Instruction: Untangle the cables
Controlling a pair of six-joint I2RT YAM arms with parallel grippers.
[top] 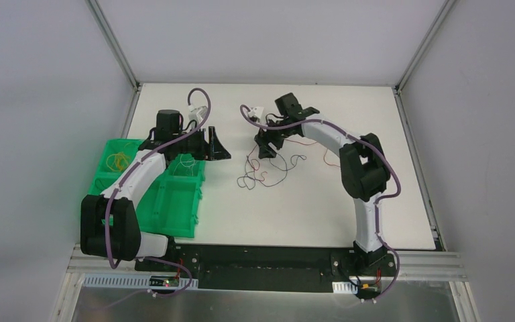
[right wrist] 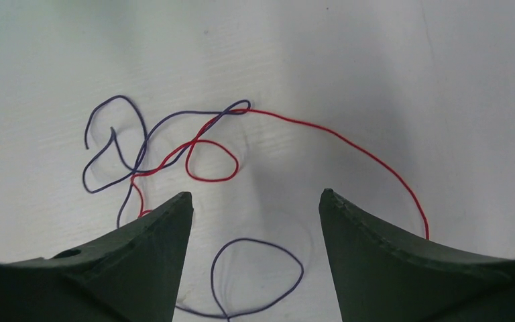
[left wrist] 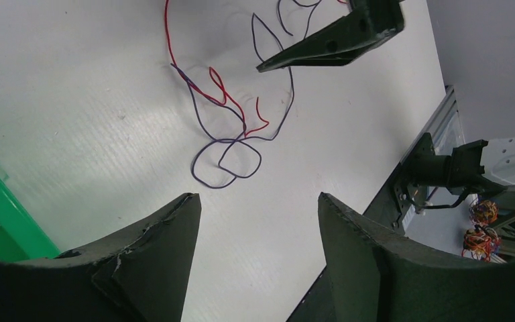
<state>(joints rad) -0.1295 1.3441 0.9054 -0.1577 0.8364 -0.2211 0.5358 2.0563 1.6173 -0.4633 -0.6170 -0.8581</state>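
Note:
A loose tangle of thin cables [top: 263,176] lies on the white table, a red one and a purple one crossing each other. My right gripper [top: 266,146] hangs open just above the tangle's far end. In the right wrist view a purple cable loop [right wrist: 302,270] lies on the table between my right gripper's [right wrist: 255,194] spread fingers, and the red cable [right wrist: 335,134] arcs ahead of them. My left gripper [top: 222,146] is open and empty, left of the tangle. The left wrist view shows my left gripper [left wrist: 258,198] short of the purple cable [left wrist: 212,187] and the red cable [left wrist: 167,33].
Green bins [top: 174,201] stand at the table's left under the left arm, one holding a yellow wire [top: 117,161], another a white wire [top: 186,163]. A bin corner [left wrist: 0,208] shows in the left wrist view. A right finger [left wrist: 335,40] hangs over the tangle.

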